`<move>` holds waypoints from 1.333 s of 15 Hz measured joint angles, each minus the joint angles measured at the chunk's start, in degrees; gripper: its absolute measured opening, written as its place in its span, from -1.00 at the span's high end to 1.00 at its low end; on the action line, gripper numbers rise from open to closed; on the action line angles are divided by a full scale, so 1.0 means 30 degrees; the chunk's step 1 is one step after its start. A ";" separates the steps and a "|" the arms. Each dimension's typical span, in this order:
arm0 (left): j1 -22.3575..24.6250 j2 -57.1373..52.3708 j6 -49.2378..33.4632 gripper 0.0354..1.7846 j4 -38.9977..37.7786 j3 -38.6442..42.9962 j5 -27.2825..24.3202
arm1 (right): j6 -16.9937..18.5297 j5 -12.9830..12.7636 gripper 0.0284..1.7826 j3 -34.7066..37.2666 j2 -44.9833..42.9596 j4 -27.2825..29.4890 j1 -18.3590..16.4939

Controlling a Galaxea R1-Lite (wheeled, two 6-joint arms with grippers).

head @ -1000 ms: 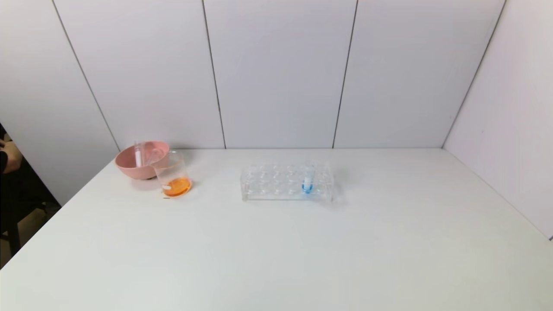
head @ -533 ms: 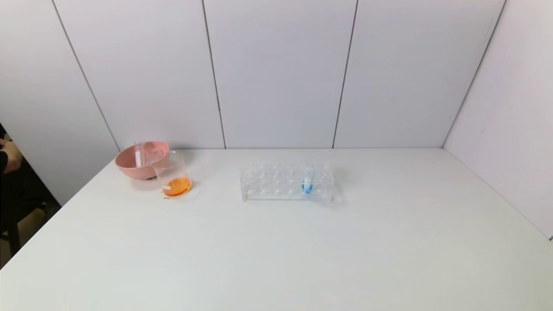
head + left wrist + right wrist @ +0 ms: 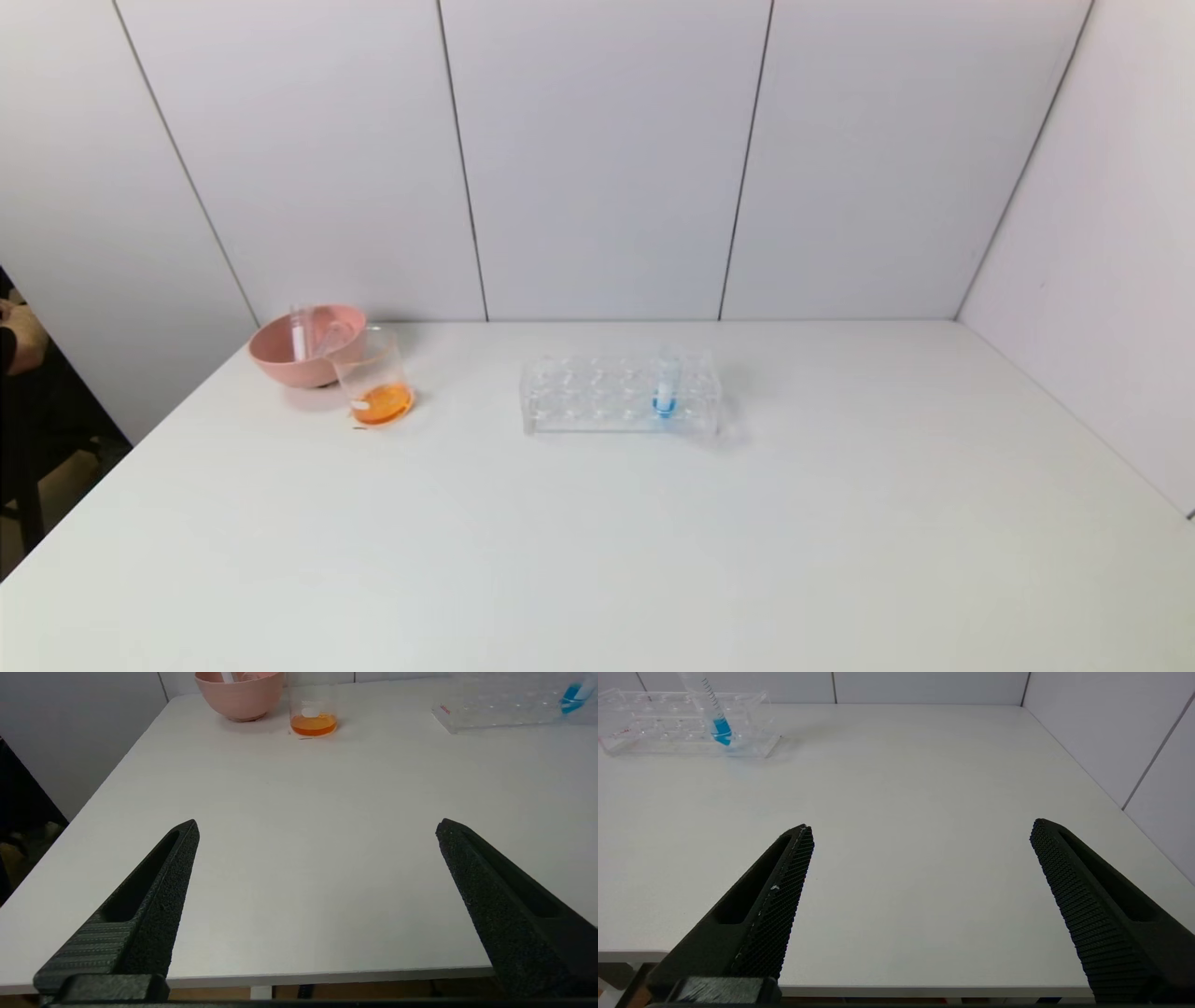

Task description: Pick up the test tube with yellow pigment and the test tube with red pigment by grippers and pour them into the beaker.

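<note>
The clear beaker (image 3: pixel 375 378) stands at the table's back left and holds orange liquid; it also shows in the left wrist view (image 3: pixel 312 711). Two clear tubes (image 3: pixel 301 333) lie in the pink bowl (image 3: pixel 285 359) behind it; I see no yellow or red liquid in them. Neither gripper shows in the head view. My left gripper (image 3: pixel 317 828) is open and empty at the table's front edge. My right gripper (image 3: pixel 920 828) is open and empty at the front edge too.
A clear tube rack (image 3: pixel 618 394) stands mid-table with one blue-liquid tube (image 3: pixel 665 390) in it, also seen in the right wrist view (image 3: pixel 720 725). White walls close the back and right. A person's hand (image 3: pixel 19 341) is at the far left.
</note>
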 joint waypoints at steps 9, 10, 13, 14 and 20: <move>-0.0016 0.0000 0.0098 -0.99 0.0008 0.0000 0.0008 | 0.0000 0.0000 -0.91 0.0000 0.0000 -0.0004 0.0000; -0.0020 0.0000 0.0073 -0.99 0.0008 0.0000 0.0008 | 0.0000 0.0008 -0.91 0.0000 0.0000 -0.0004 0.0000; -0.0028 0.0000 0.0016 -0.99 0.0098 0.0000 0.0016 | -0.0008 0.0008 -0.91 0.0000 0.0000 -0.0004 0.0000; -0.0028 0.0000 0.0016 -0.99 0.0098 0.0000 0.0016 | 0.0000 0.0008 -0.91 0.0000 0.0000 -0.0004 0.0000; -0.0028 0.0000 0.0024 -0.99 0.0106 0.0000 0.0008 | 0.0020 0.0000 -0.91 0.0000 0.0000 0.0000 0.0000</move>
